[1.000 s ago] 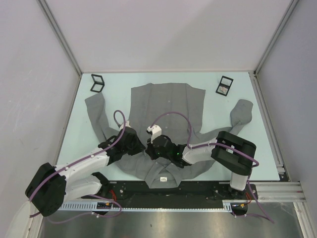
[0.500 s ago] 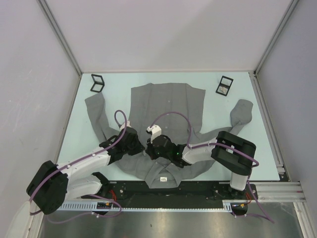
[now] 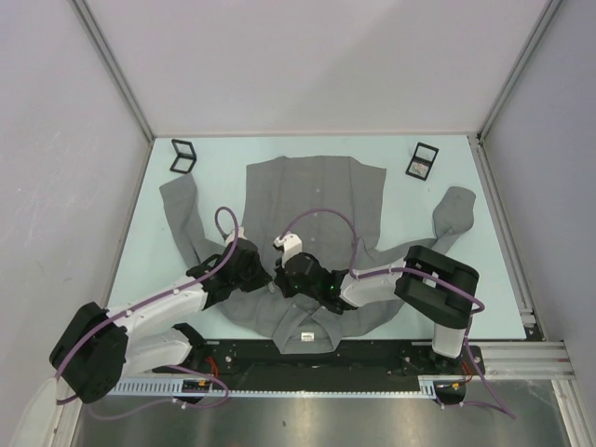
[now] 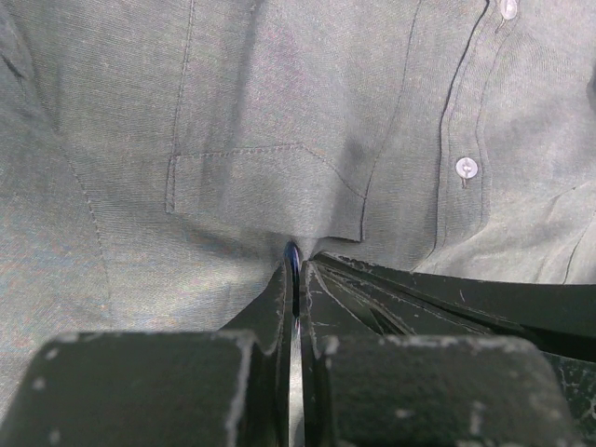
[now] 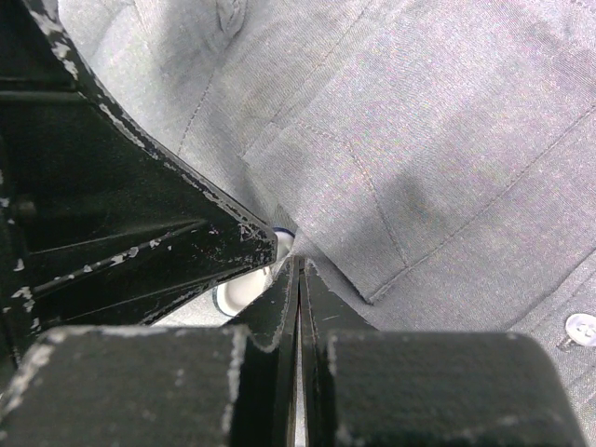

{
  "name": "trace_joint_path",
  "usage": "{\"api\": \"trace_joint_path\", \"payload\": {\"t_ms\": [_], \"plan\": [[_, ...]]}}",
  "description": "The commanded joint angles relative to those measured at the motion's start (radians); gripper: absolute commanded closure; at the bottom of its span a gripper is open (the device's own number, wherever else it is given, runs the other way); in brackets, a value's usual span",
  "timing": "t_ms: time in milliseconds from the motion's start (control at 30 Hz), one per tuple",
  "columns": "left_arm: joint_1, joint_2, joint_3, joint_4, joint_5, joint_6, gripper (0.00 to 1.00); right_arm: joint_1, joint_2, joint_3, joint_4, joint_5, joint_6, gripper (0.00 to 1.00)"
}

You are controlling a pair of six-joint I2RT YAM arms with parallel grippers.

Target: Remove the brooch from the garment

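The grey shirt lies flat on the table, collar toward the near edge, and fills both wrist views. The brooch is a small white disc with a blue rim, next to the chest pocket. My left gripper is shut on it edge-on, and its thin blue rim shows between the jaws. My right gripper is shut on a fold of shirt fabric right beside the brooch. In the top view the left gripper and right gripper meet tip to tip over the shirt's chest.
Two small open black boxes stand on the table at the far left and far right. The shirt's sleeves spread left and right. White buttons run along the placket, and a white neck label lies near the front edge.
The right gripper stays shut, and the left has just closed the last bit at the same spot. The right wrist has edged slightly to the left. The left arm has barely shifted.
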Motion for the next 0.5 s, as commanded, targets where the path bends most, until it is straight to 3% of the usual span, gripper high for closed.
{"api": "trace_joint_path", "payload": {"t_ms": [0,467], "plan": [[-0.002,-0.021,0.008,-0.005,0.011,0.01,1.0,0.002,0.01,0.038,0.009,0.033,-0.022,1.0],[-0.002,-0.007,0.007,-0.02,0.017,-0.054,1.0,0.033,0.03,0.039,0.044,-0.009,-0.023,1.0]]}}
